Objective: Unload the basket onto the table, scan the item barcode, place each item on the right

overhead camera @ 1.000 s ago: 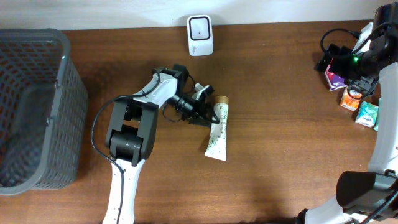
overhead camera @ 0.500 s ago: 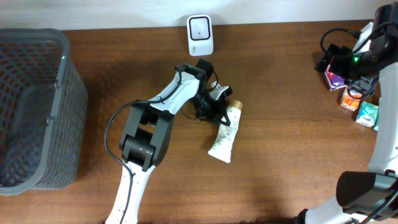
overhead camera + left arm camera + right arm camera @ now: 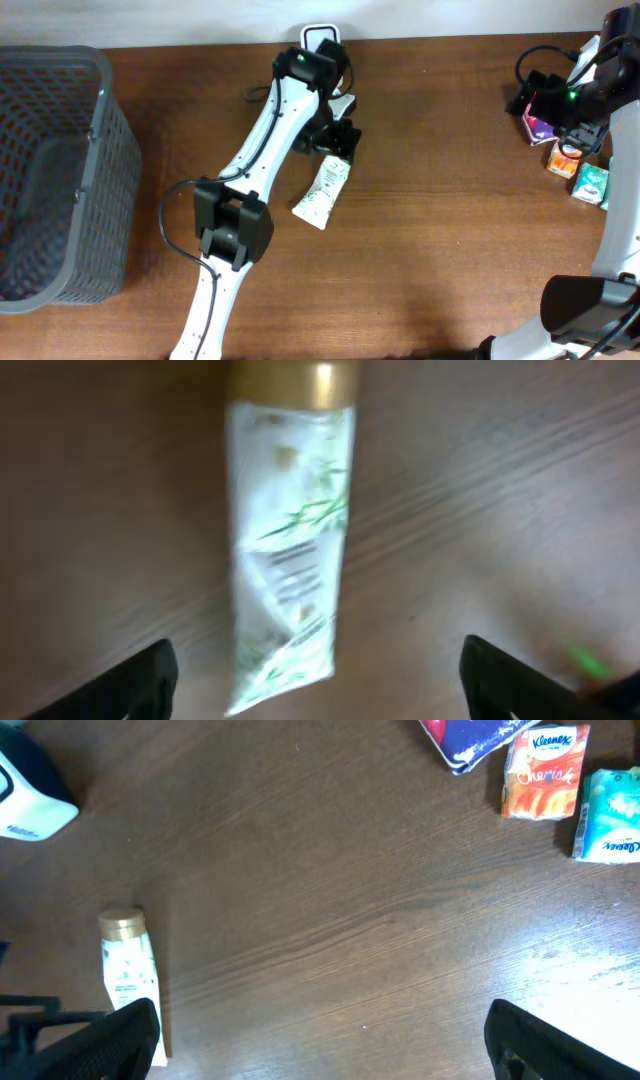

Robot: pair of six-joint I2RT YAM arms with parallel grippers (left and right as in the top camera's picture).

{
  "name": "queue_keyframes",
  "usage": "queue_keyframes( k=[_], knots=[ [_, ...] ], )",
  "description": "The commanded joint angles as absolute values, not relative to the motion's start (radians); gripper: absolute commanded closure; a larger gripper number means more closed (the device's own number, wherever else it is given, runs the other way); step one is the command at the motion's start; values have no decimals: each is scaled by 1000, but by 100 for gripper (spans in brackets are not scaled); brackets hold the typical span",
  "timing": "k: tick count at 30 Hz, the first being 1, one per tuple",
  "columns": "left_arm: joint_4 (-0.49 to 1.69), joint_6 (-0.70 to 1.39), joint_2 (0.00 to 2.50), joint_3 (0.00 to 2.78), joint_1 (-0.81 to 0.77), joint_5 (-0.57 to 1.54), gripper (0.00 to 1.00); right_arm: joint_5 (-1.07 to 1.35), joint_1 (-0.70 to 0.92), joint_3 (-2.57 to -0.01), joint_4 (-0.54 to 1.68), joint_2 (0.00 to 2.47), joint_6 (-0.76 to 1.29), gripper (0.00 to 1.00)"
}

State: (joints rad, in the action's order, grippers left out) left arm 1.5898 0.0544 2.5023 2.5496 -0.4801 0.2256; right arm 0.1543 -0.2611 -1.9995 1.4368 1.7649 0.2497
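Note:
The item is a white tube (image 3: 322, 190) with green leaf print and a gold cap. It lies slanted on the brown table, just below my left gripper (image 3: 337, 133). In the left wrist view the tube (image 3: 290, 550) is blurred, cap at the top. Its flat end falls between the two dark fingertips (image 3: 135, 680) of the left gripper (image 3: 320, 690), which is open and holds nothing. The white barcode scanner (image 3: 322, 35) stands at the table's back edge, partly hidden by the left arm. My right gripper (image 3: 335, 1050) hangs open and empty, high at the right, with the tube (image 3: 130, 975) in its view.
A dark mesh basket (image 3: 100, 95) fills the left end of the table. Small tissue packs (image 3: 580, 165) and a purple pack (image 3: 540, 125) sit at the far right, under the right arm. The same packs (image 3: 545, 770) show in the right wrist view.
The left arm swung up from the table's middle toward the scanner. The tube shifted left and turned. The left gripper closed down, then opened wide, and the tube now lies loose.

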Motion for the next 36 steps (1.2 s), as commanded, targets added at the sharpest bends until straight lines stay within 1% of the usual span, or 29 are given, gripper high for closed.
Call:
queue_keyframes(
  k=[1,3,7,12,15,18,20,22,25,28,31,34,36],
  knots=[
    [1658,53,2494,2701,-448,58,1,142,-262,-1997,1436,1767,240,1],
    [1688,53,2492,2765,-421,-13,1,142,-262,-1997,1436,1767,240,1],
    [1685,54,2491,2785,-347,-120,1,142,-262,-1997,1436,1767,240,1],
    [1682,54,2491,2785,-223,-129,1,142,-262,-1997,1434,1767,240,1],
    [1677,54,2491,2785,-169,-128,1,162,-262,-1997,1365,1767,244,1],
    [1677,54,2491,2785,-163,-128,1,303,-253,-1997,1376,1771,243,1],
    [1677,54,2491,2785,-167,-128,1,310,-214,-1981,1411,1787,243,1],
    [1678,53,2491,2785,-169,-128,1,311,-142,-1890,1381,1797,244,1],
    [1678,53,2491,2785,-169,-128,1,338,12,-1657,1237,1806,244,1],
    [1678,53,2491,2785,-169,-128,1,348,123,-1508,1094,1808,261,1],
    [1678,53,2491,2785,-169,-128,1,348,178,-1478,994,1808,398,1],
    [1678,53,2491,2785,-169,-128,1,332,215,-1477,903,1826,402,1],
    [1678,53,2491,2785,-169,-128,1,330,224,-1476,882,1860,403,1]
  ],
)
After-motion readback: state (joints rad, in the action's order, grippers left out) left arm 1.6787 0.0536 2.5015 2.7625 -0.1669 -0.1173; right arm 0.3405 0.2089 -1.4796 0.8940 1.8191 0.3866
